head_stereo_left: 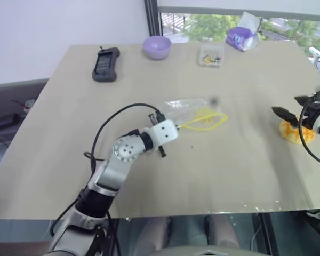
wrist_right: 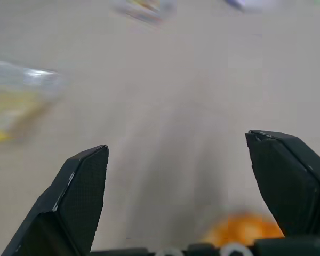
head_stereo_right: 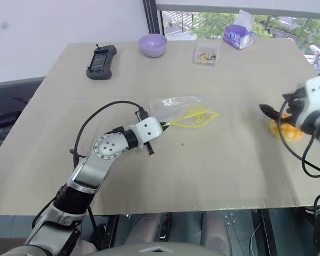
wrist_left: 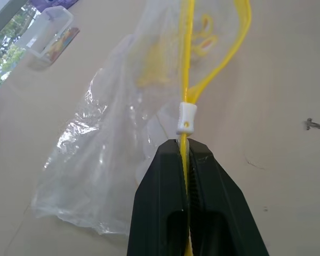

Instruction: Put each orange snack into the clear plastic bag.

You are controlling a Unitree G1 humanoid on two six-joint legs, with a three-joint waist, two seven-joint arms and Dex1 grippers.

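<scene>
The table (head_stereo_left: 69,133) is seen tan and wide. No readable writing or brand is made out anywhere; print on the purple packet (head_stereo_left: 241,37) at the far edge is too small to read.

The clear plastic bag (head_stereo_right: 181,106) is laid mid-table, its yellow zip strip (wrist_left: 188,69) looped open. The left gripper (wrist_left: 188,154) is clamped shut on the strip end, just behind the white slider (wrist_left: 185,117).

An orange snack (head_stereo_right: 285,130) is seen near the right table edge, well apart from the bag. It is partly covered by the right gripper (head_stereo_right: 280,108), whose fingers (wrist_right: 80,181) are spread wide with nothing between them; the snack is seen just below and behind the fingertips in the right wrist view, blurred and cut off at the frame edge. Contact cannot be told.

Along the far edge are placed a black handheld device (head_stereo_left: 105,64), a purple bowl (head_stereo_left: 157,47) and a small clear box (head_stereo_left: 211,55) of coloured bits.
</scene>
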